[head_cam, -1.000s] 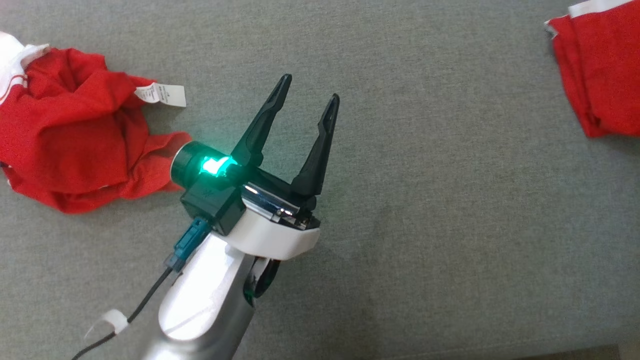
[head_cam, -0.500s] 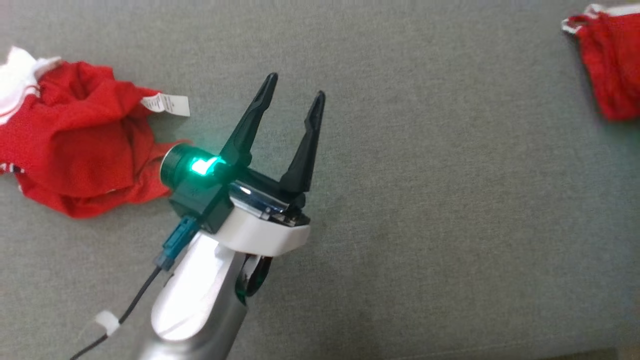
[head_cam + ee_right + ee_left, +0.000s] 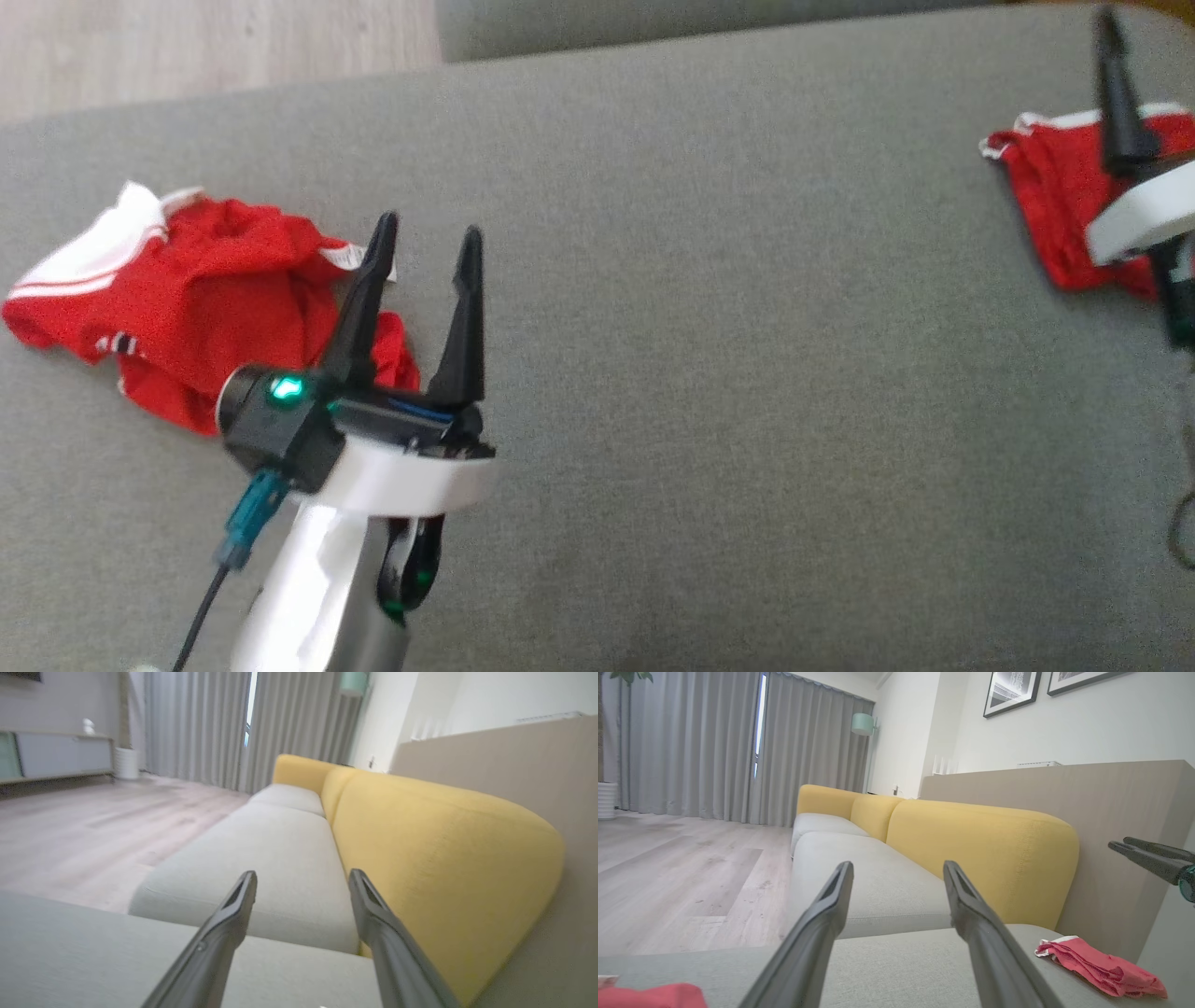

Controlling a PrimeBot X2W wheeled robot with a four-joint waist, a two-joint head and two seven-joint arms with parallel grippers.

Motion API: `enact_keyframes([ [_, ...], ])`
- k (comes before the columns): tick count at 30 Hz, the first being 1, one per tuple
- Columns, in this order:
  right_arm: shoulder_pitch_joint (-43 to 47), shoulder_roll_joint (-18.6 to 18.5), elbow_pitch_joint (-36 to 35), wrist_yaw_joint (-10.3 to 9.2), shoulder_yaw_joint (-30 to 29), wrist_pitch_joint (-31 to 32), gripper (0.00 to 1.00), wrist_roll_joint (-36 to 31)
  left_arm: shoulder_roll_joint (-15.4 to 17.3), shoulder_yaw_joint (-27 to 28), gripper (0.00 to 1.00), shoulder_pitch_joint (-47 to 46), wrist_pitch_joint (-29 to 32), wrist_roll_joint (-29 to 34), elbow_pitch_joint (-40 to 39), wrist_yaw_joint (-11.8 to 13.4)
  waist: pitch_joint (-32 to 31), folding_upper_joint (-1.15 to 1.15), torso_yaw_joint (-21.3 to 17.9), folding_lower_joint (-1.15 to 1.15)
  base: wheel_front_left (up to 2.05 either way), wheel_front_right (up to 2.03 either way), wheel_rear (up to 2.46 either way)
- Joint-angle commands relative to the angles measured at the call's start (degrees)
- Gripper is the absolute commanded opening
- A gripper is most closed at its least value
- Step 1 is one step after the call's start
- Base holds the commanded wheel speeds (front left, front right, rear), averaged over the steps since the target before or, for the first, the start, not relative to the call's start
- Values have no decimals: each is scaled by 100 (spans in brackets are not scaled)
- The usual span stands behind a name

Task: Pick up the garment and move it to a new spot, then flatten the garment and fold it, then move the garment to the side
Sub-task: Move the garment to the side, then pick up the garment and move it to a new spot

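Note:
A crumpled red garment [image 3: 187,308] with white trim lies at the left of the grey cushion [image 3: 747,373]; its edge also shows in the left wrist view [image 3: 649,996]. My left gripper [image 3: 425,243] hovers open just right of it, nothing between its fingers [image 3: 896,864]. A second red garment [image 3: 1050,196], folded small, lies at the far right [image 3: 1097,963]. My right gripper [image 3: 1108,23] stands above its right part, open and empty in its own view [image 3: 302,873]. The left wrist view shows its fingertips at the right edge [image 3: 1118,845].
The cushion's far edge meets wooden floor [image 3: 215,47] at the upper left. A yellow backrest [image 3: 980,858] and a beige panel [image 3: 1125,826] run along the right side of the sofa. Bare grey fabric lies between the two garments.
The head camera has tilted up, so the whole picture shifted and the floor came into view. The right gripper now shows over the folded garment. The left gripper stays open.

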Motion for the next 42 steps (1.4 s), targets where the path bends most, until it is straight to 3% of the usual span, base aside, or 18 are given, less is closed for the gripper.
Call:
enact_keyframes([
  [1, 95, 143, -455, -5, -33, 51, 100, 80, 18, 292, 100, 31, -29, 61, -211, -4, -285, 0, 75, 1, 0, 0, 0],
  [8, 921, 1246, -1312, -5, -209, 33, 100, 256, 18, 629, 100, 612, -29, 37, -171, -62, -725, 0, 109, 1, 0, 0, 0],
  [15, 2068, 1901, -1212, -5, -148, -722, 100, 468, 18, 737, 100, 1128, -29, -5, -38, -115, -984, 0, 165, 1, 0, 0, 0],
  [24, 2922, 2048, -780, -5, -128, -1136, 100, 391, 18, 767, 100, 1533, -29, -54, -136, -145, -1075, 0, 186, 1, 0, 0, 0],
  [42, 3051, 2058, -1100, -5, -143, -1149, 100, 525, 18, 796, 100, 1533, -29, -92, -96, -113, -1059, 0, 228, 1, 0, 0, 0],
])
